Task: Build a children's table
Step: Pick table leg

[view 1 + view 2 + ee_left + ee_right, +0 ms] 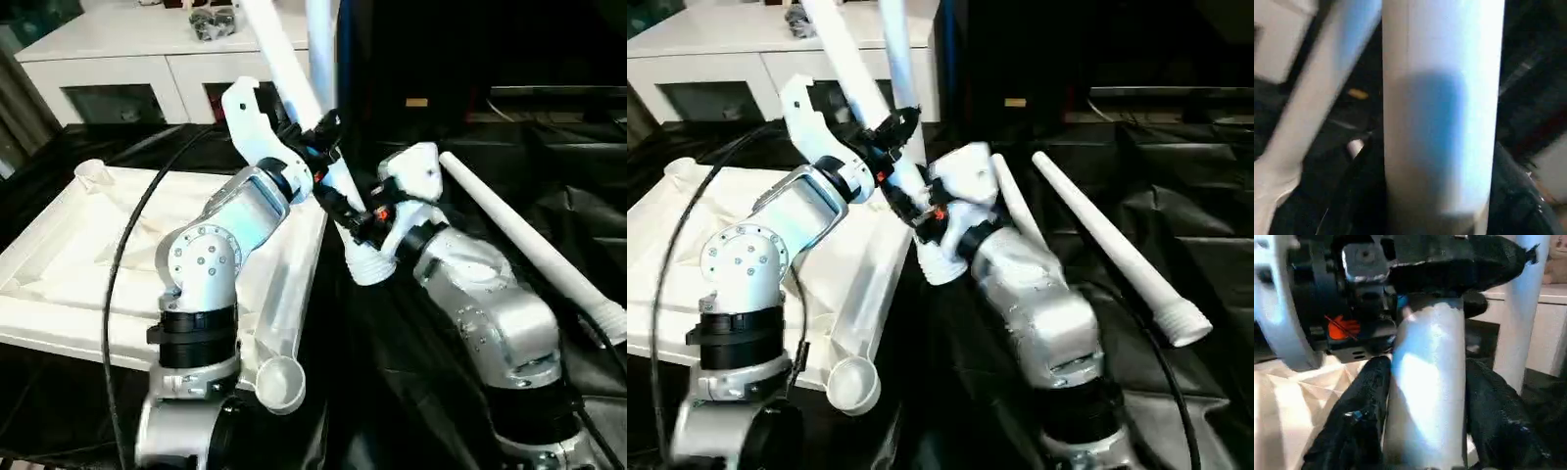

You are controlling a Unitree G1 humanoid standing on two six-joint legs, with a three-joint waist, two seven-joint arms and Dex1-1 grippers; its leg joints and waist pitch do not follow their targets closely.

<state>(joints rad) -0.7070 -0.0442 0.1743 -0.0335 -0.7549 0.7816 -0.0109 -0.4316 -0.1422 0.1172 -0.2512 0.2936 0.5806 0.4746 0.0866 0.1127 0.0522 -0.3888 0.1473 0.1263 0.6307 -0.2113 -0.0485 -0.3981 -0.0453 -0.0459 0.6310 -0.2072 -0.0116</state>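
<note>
Setting: black sheeting (431, 333) covers the work surface; a white cabinet with glass doors (127, 69) stands behind it.
Tabletop: white plastic rectangular tabletop (88, 255), ribbed underside up, lies on the robot's left; a round corner socket (279, 380) faces the camera at its near corner, another (90, 172) sits at the far left corner.
Held leg: long white tubular leg (286, 61) slants from between the two grippers up and away toward the cabinet; its threaded lower end (367, 264) hangs just past the tabletop's right edge.
Upright leg: a second white tube (321, 34) stands near-vertical just behind the held leg.
Loose leg: a third white tubular leg (1107, 245) lies on the black sheeting to the right, well apart from the tabletop, threaded collar (1181, 324) nearest the camera.
Fourth tube: a slimmer white length (1017, 211) shows in the right eye view just behind the right arm; most of it is hidden.
Left gripper (318, 137): black fingers stand partly apart on either side of the held leg, higher up; the left wrist view has the tube (1442, 117) rising close between them.
Right gripper (1422, 396): the right wrist view shows both black fingers (1359, 421) pressed against the sides of the held leg, lower down, with the left gripper's black fingers clasping the same tube just above.
</note>
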